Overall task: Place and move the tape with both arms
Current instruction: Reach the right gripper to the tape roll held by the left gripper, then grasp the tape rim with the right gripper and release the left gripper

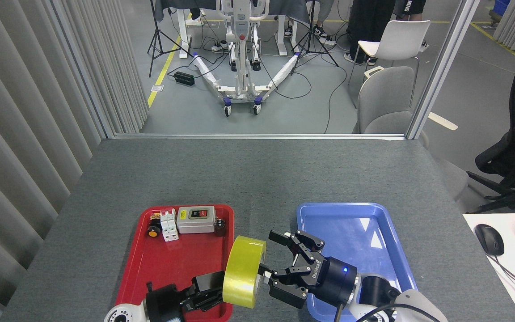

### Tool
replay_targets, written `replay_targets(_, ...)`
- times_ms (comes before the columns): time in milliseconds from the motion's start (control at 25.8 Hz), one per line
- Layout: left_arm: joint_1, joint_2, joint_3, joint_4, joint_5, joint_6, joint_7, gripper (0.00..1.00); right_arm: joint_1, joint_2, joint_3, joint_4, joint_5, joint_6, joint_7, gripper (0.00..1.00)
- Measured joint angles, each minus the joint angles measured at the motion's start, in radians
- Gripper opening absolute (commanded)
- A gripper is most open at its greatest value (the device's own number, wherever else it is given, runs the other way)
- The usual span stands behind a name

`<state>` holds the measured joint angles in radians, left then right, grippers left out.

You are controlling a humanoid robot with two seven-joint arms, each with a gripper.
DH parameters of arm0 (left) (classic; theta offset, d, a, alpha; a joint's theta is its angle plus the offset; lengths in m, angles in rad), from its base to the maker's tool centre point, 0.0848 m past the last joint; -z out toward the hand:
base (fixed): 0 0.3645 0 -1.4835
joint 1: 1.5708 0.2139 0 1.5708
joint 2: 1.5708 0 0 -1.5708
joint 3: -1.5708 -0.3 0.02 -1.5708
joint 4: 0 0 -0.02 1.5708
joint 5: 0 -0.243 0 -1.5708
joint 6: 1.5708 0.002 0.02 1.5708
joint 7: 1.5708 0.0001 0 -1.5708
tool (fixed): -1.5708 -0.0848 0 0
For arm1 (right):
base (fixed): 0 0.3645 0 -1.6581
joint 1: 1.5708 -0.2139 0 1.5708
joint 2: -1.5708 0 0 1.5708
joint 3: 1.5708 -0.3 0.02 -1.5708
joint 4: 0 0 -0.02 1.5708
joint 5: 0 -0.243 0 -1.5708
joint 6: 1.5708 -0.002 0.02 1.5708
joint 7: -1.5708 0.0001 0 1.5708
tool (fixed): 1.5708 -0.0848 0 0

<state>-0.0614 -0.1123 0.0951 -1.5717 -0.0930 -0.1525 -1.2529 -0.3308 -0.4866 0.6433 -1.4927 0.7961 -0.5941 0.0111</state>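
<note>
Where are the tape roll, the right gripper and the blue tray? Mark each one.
tape roll [239, 279], head view, on its yellow outer band.
right gripper [280, 261], head view, midway between its open fingertips, beside the roll.
blue tray [351, 206], head view, on its far rim.

Single head view — high, looking forward and down over grey table [257, 179]; workshop floor [284, 107] beyond, farther off.
</note>
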Motion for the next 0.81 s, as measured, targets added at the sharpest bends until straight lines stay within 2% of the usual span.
replay_targets(116,0.000,0.000,0.003,0.008,0.000,-0.004,0.000,0.00,-0.006,0.015,0.010,0.003,0.002,-0.003,0.010,0.77)
replay_targets(271,-0.001,0.000,0.013,0.029,-0.001,-0.020,-0.001,0.00,-0.008,0.020,0.015,0.008,0.003,0.000,0.014,0.58)
replay_targets(620,-0.008,0.000,0.029,0.057,-0.003,-0.036,-0.004,0.00,-0.010,0.025,0.016,0.042,0.008,0.003,0.017,0.44)
replay_targets(814,-0.011,0.001,0.039,0.078,-0.004,-0.047,-0.005,0.00,-0.010,0.031,0.016,0.061,0.009,-0.001,0.017,0.40)
